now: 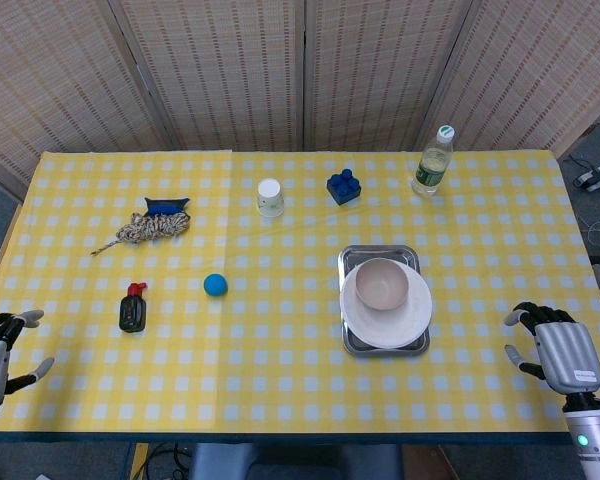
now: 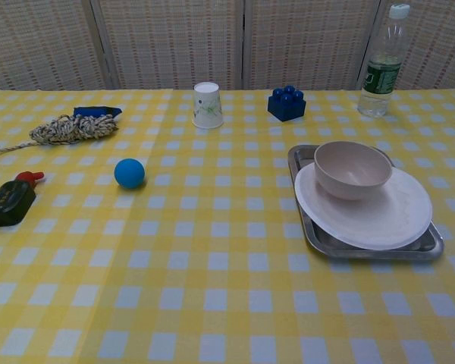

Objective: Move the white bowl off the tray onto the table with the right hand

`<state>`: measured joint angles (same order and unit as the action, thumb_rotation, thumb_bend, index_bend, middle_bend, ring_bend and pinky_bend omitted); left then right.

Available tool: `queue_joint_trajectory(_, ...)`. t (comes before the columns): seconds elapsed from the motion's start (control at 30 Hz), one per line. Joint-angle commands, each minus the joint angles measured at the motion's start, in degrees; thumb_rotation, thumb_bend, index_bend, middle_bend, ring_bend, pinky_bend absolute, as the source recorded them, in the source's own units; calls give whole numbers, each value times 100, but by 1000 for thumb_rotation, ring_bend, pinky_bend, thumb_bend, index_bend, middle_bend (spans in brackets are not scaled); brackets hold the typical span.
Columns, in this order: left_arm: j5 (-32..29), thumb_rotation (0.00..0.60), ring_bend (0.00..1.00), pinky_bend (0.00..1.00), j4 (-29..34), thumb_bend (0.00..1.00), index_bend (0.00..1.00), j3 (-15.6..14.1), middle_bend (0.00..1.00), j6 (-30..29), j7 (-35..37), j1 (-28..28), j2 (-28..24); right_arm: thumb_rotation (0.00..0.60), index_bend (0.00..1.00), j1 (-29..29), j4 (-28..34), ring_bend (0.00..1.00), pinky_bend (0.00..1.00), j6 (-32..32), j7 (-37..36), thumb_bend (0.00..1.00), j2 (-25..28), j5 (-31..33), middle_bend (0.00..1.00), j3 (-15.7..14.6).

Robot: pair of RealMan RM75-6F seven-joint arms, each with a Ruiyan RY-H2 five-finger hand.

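Upright white bowl (image 1: 382, 283) on tray (image 1: 349, 258)

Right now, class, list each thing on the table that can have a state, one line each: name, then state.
white bowl: upright, empty, on the plate.
plate: lying on the tray.
tray: on the table, holding plate and bowl.
paper cup: upside down.
water bottle: upright, capped.
black bottle: on its side, red cap on.
left hand: open, fingers apart.
right hand: open, holding nothing.

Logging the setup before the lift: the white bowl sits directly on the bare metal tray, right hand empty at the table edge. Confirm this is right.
Not quite. The white bowl sits on a white plate lying on the metal tray, as the chest view shows. The right hand is indeed empty at the table edge.
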<state>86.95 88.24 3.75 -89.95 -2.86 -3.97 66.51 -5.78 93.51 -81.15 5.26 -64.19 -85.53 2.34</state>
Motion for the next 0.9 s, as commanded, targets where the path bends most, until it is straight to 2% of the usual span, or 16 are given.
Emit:
queue_joint_trajectory(0.03, -38, 600, 309, 518, 63, 135, 367, -29, 429, 103, -19, -22, -61, 600, 419, -15, -31, 329, 383, 21, -28, 211, -16, 7, 345, 7)
queue_joint_trajectory(0.1, -47, 600, 309, 519, 81, 135, 366, -41, 430, 139, -39, -28, -77, 600, 418, -37, -67, 329, 442, 56, -55, 209, -29, 25, 345, 19)
queue_joint_trajectory(0.17, -56, 600, 309, 519, 102, 135, 365, -49, 430, 157, -16, -24, -103, 600, 390, -74, -118, 354, 555, 51, -51, 199, -71, 33, 350, 69)
queue_joint_trajectory(0.23, -74, 600, 309, 519, 116, 135, 365, -46, 430, 160, 23, -17, -124, 600, 328, -142, -156, 488, 711, 77, -8, 164, -113, 32, 435, 127)
queue_joint_trajectory(0.3, -82, 600, 309, 518, 131, 135, 365, -46, 430, 149, 61, -4, -145, 600, 278, -293, -95, 714, 867, 244, 83, 125, -107, 49, 640, 197)
queue_joint_trajectory(0.33, -77, 600, 309, 518, 140, 135, 365, -47, 430, 139, 80, 3, -154, 600, 270, -375, -57, 794, 921, 323, 172, 119, -100, 57, 721, 241)
queue_joint_trajectory(0.4, -56, 600, 309, 518, 151, 135, 365, -47, 430, 110, 124, 14, -174, 600, 269, -575, 83, 886, 976, 530, 503, 115, -92, 125, 818, 346)
queue_joint_trajectory(0.5, -54, 600, 309, 518, 144, 135, 363, -36, 430, 88, 181, 21, -191, 600, 268, -848, 363, 988, 1000, 846, 1028, 115, -96, 332, 946, 493)
queue_joint_trajectory(0.57, -72, 600, 309, 518, 127, 135, 356, -24, 431, 92, 236, 22, -197, 600, 269, -1033, 541, 1000, 1000, 1057, 1356, 116, -122, 493, 990, 582)
queue_joint_trajectory(0.9, -135, 600, 309, 518, 122, 135, 342, 9, 431, 113, 480, 36, -300, 600, 278, -1747, 847, 1000, 1000, 1727, 2864, 115, -648, 1245, 1000, 706)
